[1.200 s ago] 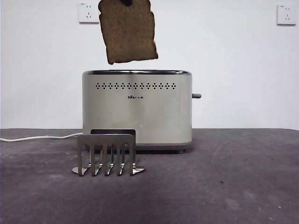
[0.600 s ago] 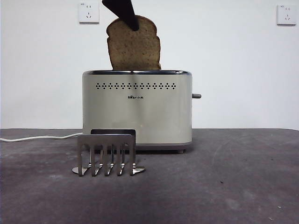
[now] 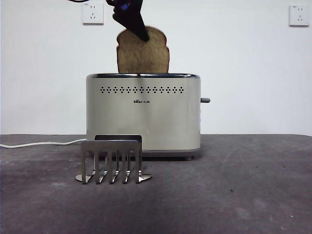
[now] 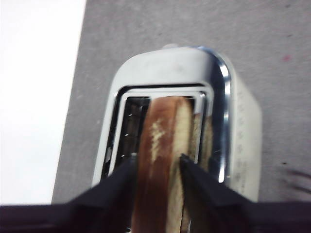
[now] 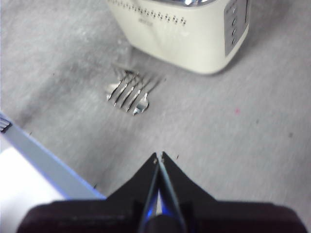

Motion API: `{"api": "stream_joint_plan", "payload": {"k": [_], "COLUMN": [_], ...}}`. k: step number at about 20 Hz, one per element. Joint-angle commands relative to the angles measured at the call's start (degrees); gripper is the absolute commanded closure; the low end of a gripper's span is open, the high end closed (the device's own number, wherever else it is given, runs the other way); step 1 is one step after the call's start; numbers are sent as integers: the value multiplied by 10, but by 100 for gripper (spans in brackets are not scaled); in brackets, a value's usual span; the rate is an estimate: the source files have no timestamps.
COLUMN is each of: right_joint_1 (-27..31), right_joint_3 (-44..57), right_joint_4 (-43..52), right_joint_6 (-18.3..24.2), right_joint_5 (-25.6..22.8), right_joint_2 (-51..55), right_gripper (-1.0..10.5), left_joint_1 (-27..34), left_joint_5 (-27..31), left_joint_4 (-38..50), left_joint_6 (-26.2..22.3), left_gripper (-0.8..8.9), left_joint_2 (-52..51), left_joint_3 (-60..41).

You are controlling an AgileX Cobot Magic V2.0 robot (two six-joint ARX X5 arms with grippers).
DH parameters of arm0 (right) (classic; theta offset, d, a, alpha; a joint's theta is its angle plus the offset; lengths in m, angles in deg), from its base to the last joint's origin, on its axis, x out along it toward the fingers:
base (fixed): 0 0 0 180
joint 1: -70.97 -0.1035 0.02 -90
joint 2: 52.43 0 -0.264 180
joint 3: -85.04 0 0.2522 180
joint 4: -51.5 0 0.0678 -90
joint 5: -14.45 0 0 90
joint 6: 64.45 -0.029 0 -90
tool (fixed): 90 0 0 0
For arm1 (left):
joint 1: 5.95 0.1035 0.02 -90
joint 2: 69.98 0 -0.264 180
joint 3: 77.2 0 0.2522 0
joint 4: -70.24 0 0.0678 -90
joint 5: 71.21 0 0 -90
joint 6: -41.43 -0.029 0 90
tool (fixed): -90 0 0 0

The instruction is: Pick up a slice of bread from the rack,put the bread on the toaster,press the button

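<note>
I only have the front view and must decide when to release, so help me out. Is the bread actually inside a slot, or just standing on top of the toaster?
Observer: The left wrist view shows the slice of bread going down into an opening in the top of the toaster; which slot, I can't tell.
Operator: Is the gripper on it?
Observer: Yes, the left gripper has one jaw on each face of the slice.
Operator: Where is the other arm?
Observer: The right gripper is shut, holding nothing, above bare table on the near side of the rack.
Operator: Any buttons I can't see?
Observer: A column of small buttons sits on the toaster's end panel.
</note>
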Motion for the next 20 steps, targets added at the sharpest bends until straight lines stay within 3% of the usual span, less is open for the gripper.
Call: {"api": "stream_joint_plan", "payload": {"k": [1,6,16,20], "right_joint_1": [-2,-2,0,9], "right_joint_3": [0,0,0,0], "right_joint_4": [42,197,495,583], "right_joint_6": [6,-45,-158,-204], "right_joint_5": [0,0,2,45], "right_joint_2": [-14,-73,-286,-364], "right_gripper": [958,958,958,959], "left_joint_1": [3,3,0,0], "left_joint_5": [0,1,1,0], "left_joint_4": [6,9,-15,-54], "left_joint_6": [16,54,289,361], "left_gripper": [466,466,467,467], "left_joint_2": [11,11,-60,-111], "left_joint_3": [-1,-1,-1,-1]}}
